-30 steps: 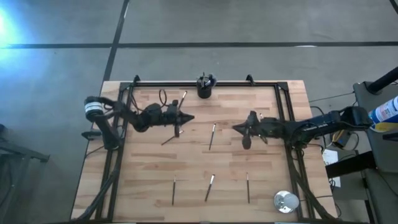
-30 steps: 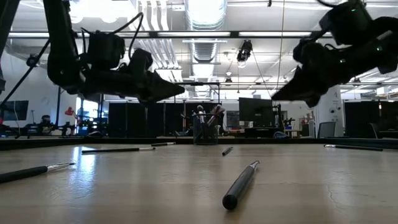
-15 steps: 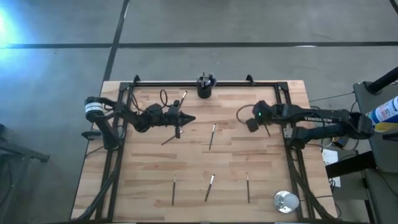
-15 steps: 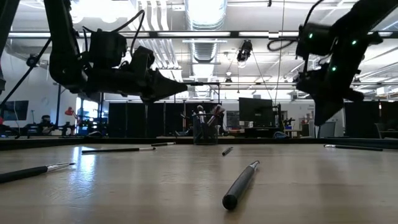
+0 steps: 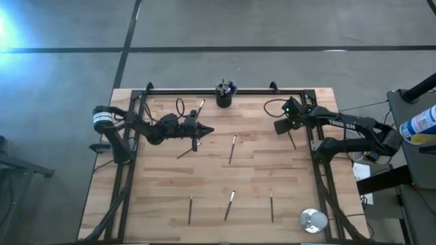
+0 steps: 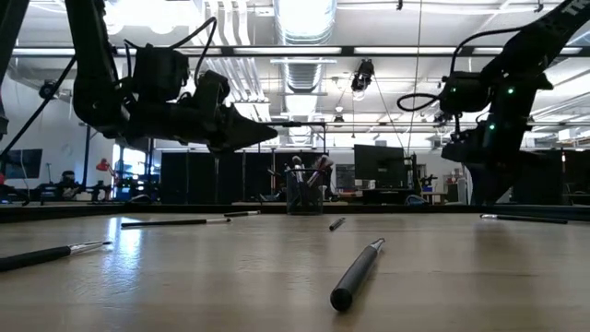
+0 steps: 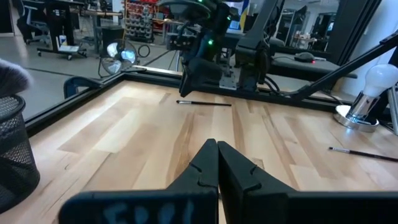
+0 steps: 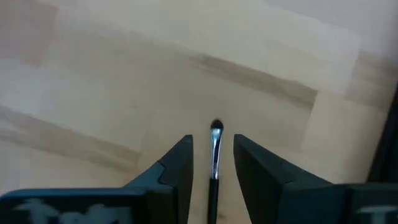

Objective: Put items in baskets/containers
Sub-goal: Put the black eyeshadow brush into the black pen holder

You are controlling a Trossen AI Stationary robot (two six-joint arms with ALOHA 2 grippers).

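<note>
A black cup (image 5: pixel 225 96) holding some brushes stands at the table's far edge. Several brushes lie flat on the wood, among them ones at mid table (image 5: pixel 232 148) and near the front (image 5: pixel 230 204). My right gripper (image 5: pixel 282 126) points down at the right side, open. Its fingers (image 8: pixel 177 167) stand on either side of a dark brush (image 8: pixel 214 163) that lies on the table, apart from it. That brush (image 5: pixel 293 141) also shows from above. My left gripper (image 5: pixel 206 129) hovers shut at left of centre, holding nothing.
A round silver disc (image 5: pixel 313 220) lies at the near right corner. A black metal frame (image 5: pixel 315 116) runs along the table's far, left and right edges. More brushes (image 5: pixel 184 151) lie near the left arm and by the cup (image 5: pixel 201 107).
My right gripper has swung from mid table toward the right and far edges and has tipped from pointing level toward the left to pointing down over a brush. The brushes have not moved.
</note>
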